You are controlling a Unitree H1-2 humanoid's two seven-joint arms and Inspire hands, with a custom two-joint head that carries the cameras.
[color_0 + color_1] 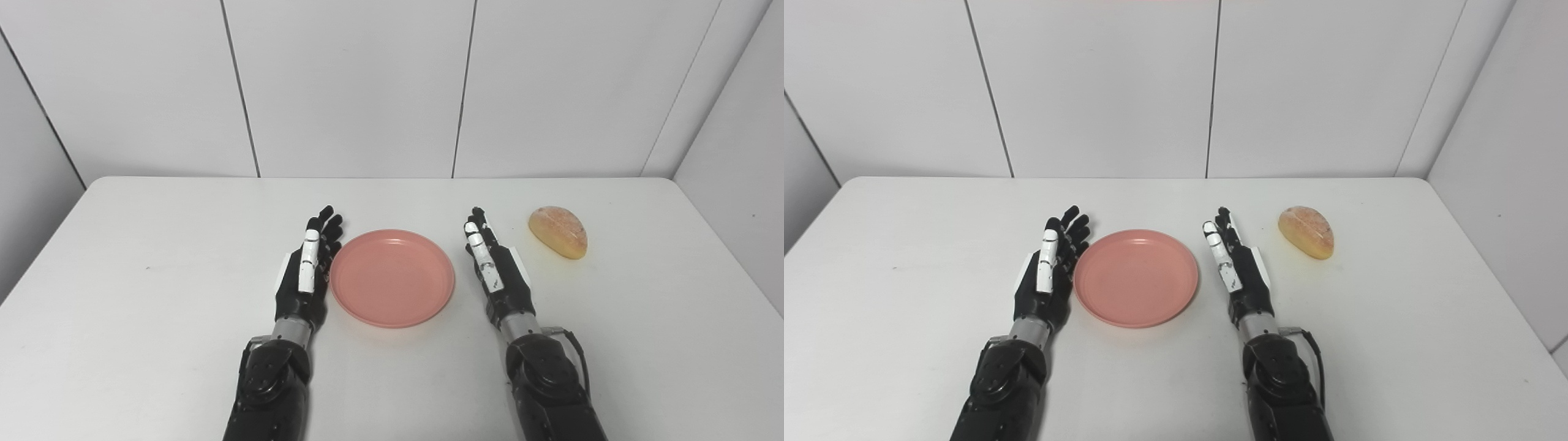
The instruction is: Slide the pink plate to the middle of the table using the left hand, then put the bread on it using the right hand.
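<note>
A pink plate (392, 277) lies empty near the middle of the white table (147, 269), between my two hands. My left hand (309, 266) is open, fingers straight, its edge right against the plate's left rim. My right hand (493, 263) is open and empty, a short gap to the right of the plate. A golden bread roll (558, 231) lies on the table to the right of my right hand and a little farther back, apart from it. The same scene shows in the right eye view, with the plate (1136, 275) and the bread (1306, 231).
White wall panels (349, 86) stand behind the table's far edge. A side wall (735, 153) closes in at the right. Bare tabletop lies to the left of my left hand and in front of both arms.
</note>
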